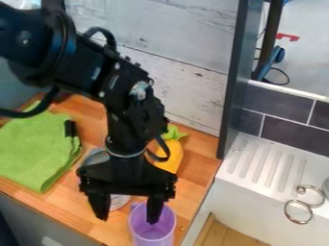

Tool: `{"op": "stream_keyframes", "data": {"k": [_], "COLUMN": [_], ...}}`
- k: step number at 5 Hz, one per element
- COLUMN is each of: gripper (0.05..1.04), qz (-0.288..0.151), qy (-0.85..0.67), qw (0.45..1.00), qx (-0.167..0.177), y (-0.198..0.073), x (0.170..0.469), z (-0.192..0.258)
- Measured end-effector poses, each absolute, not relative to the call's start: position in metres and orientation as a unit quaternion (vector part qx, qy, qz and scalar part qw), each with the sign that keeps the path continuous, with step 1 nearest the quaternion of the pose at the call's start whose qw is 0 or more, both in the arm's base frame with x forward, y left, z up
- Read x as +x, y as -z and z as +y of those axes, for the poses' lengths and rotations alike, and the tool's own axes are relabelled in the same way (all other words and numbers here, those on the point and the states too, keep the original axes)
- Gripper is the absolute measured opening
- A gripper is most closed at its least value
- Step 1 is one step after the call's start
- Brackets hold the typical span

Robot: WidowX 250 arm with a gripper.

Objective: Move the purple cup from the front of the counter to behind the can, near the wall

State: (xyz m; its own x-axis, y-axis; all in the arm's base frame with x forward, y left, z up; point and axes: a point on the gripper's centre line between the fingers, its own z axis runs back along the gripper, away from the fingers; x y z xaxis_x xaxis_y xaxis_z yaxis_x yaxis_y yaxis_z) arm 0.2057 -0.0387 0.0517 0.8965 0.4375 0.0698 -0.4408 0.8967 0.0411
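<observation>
Black two-finger gripper (pixel 128 220): pointing down over the wooden counter (pixel 198 153), fingers apart, nothing seen clamped between them. Purple cup (pixel 155 234): nearest item, below the finger on the view's right, which overlaps its mouth; whether that finger is inside the rim, touching it or merely in front cannot be determined. The cup's base is cut off by the bottom edge, and no handle is seen. Silvery rounded object (pixel 120 202): behind the gripper, largely hidden, identity not established; it shows between the fingers and beside the wrist. Yellow-orange toy (pixel 170 156) with a green leafy top (pixel 173 132): just beyond the gripper, partly hidden by the arm (pixel 122 86), type uncertain. The arm enters from the upper left, base out of view. Green cloth (pixel 37 149): flat on the counter at the left, cut off by the view's edge; a small black item (pixel 70 129) lies at its right side, hard to identify. White sink (pixel 247 192): at the right, cropped, with ridged drainboard and two metal rings (pixel 311 205). Dark tiles (pixel 289 110) stand behind it, beside a grey upright post (pixel 233 81).
</observation>
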Motion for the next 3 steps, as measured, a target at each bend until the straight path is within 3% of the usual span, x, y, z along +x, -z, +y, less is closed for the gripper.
{"op": "stream_keyframes", "data": {"k": [2,3], "gripper": [1.000,0.945], "qz": [-0.011,0.002], "qy": [-0.210,-0.206], "qw": [0.977,0.978], "qx": [0.014,0.021], "y": [-0.029,-0.023], "x": [0.207,0.204], "z": [-0.046,-0.048]}}
